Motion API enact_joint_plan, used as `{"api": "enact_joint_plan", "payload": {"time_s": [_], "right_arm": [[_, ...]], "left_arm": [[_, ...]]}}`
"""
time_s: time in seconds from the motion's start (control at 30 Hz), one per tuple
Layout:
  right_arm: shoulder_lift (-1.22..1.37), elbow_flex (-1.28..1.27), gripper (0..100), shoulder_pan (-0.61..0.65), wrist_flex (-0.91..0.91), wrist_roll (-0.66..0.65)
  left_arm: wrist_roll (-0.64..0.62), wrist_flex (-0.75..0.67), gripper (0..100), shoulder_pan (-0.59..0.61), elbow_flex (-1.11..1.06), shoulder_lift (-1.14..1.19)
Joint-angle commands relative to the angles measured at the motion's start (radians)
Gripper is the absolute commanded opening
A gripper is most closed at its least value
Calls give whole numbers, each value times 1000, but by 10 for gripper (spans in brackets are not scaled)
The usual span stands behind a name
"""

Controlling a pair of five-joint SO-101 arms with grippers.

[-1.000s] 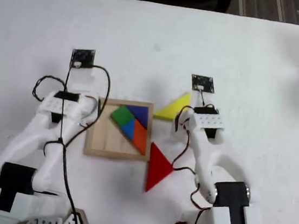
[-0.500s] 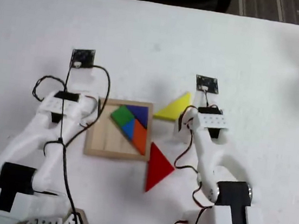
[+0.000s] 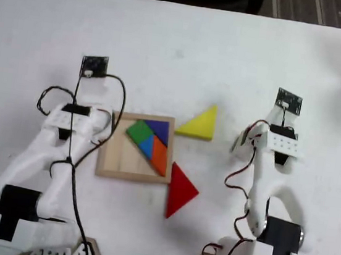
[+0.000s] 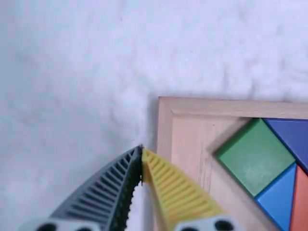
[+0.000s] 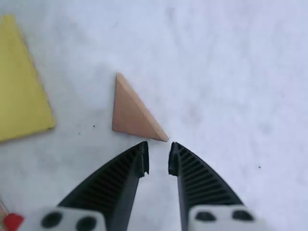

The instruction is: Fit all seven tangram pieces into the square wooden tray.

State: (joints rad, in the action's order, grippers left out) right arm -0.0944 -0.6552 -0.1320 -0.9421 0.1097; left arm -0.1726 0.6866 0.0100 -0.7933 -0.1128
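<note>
Square wooden tray (image 3: 119, 158), 4 flat pieces (image 3: 137, 131) inside

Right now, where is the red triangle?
In the high view, the red triangle lies beside the wooden tray's right edge, at its lower corner, below the yellow triangle.

My left gripper (image 4: 141, 153) is ribbed grey and yellow, my right gripper (image 5: 159, 156) ribbed black; yellow triangle (image 3: 199, 123), red triangle (image 3: 180, 190), white tabletop (image 3: 169, 40).

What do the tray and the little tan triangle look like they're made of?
The tray: pale wood, apparently unpainted; faint grain lines run along its floor. The tan triangle: probably unpainted wood too, matte, similar light brown, though no grain shows.
</note>
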Motion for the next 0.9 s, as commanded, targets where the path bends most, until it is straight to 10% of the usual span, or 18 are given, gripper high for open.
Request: {"api": "enact_joint_plan", "payload": {"time_s": [0.0, 0.87], "right_arm": [[-47, 32, 103, 16, -10, -35], [193, 235, 218, 116, -79, -290]], "left_arm": [[12, 6, 23, 12, 6, -53], [12, 6, 23, 12, 6, -51]]}}
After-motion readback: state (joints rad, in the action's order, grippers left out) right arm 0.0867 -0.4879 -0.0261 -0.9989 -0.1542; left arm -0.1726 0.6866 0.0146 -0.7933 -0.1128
